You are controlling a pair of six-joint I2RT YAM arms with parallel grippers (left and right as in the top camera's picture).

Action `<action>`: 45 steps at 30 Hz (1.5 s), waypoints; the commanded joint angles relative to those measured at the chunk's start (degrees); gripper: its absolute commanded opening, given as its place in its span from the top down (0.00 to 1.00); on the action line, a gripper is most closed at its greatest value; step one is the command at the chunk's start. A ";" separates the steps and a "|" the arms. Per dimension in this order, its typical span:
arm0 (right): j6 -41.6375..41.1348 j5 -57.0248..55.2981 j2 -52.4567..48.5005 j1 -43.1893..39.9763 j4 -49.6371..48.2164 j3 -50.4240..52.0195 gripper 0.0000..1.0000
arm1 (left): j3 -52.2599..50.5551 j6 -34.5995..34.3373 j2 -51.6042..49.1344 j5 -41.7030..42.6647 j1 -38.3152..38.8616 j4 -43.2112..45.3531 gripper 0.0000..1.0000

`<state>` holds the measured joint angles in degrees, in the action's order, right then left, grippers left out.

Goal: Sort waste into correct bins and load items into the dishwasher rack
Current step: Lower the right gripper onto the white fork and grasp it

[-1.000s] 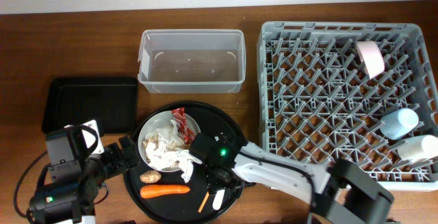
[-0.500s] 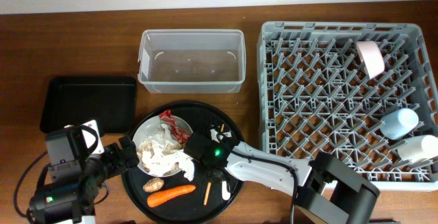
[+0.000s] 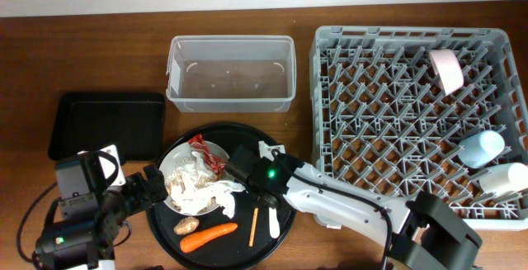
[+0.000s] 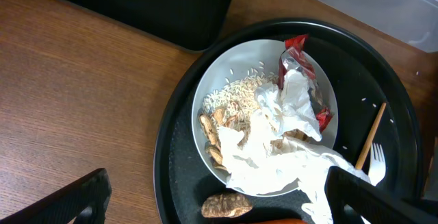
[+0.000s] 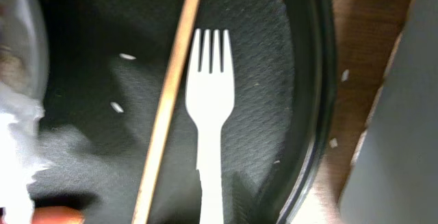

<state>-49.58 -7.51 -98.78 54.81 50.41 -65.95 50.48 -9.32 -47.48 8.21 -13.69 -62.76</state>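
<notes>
1. The right end effector [image 3: 242, 165] hung over the round black tray [image 3: 239, 134]; its jaws were hidden, so I couldn't tell their state.
2. The white plastic fork [image 5: 211, 114] lay flat on the tray, just beside a chopstick [image 5: 171, 94].
3. Smart play, I'd say: pinch the fork's handle across its width, clear of the chopstick.
4. The left end effector [image 4: 219, 183] gaped wide, holding nothing.

overhead straight down on whole table [image 3: 82, 47], both wrist views close, sharing fork [image 5: 211, 107]

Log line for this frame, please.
left claw open, beside plate | right claw over round tray, grip unclear | fork, chopstick, carrot on tray | clear tub empty
</notes>
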 commanded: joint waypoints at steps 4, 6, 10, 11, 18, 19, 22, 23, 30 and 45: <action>-0.90 3.72 -3.80 1.75 -0.72 1.81 0.56 | 0.98 -0.48 0.17 0.59 -0.35 0.11 0.01; -0.90 3.28 -4.59 1.75 -1.77 2.86 0.55 | 0.98 -0.48 0.20 0.59 -0.35 0.11 0.01; -0.15 -6.97 -4.90 1.64 -6.29 2.95 0.50 | 0.98 -0.48 0.20 0.57 -0.35 0.09 0.01; -0.17 -6.93 -5.14 1.64 -7.32 2.95 0.50 | 0.98 -0.48 0.20 0.59 -0.35 0.07 0.01; -0.15 -10.62 -8.74 0.42 -11.02 2.97 0.50 | 0.98 -0.48 0.20 0.59 -0.35 0.09 0.01; -0.15 -11.02 -8.74 -0.59 -11.19 2.97 0.50 | 0.98 -0.48 0.20 0.59 -0.35 0.09 0.01; 4.70 -10.64 -8.96 -2.36 -14.38 2.97 0.51 | 0.98 -0.48 0.20 0.59 -0.35 0.09 0.01; 6.36 -10.27 -9.07 -2.45 -15.28 2.97 0.51 | 0.98 -0.48 0.17 0.57 -0.35 0.09 0.01; 14.69 -8.11 -9.73 -2.45 -19.61 2.97 0.51 | 0.98 -0.48 0.17 0.57 -0.35 0.07 0.01; 1.84 -3.41 -9.68 -2.45 -12.28 2.95 0.51 | 0.98 -0.46 0.17 0.37 -0.35 0.09 0.01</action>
<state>-42.04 -13.89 -107.57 52.31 37.04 -63.96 50.50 -9.32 -47.48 8.19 -13.69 -62.78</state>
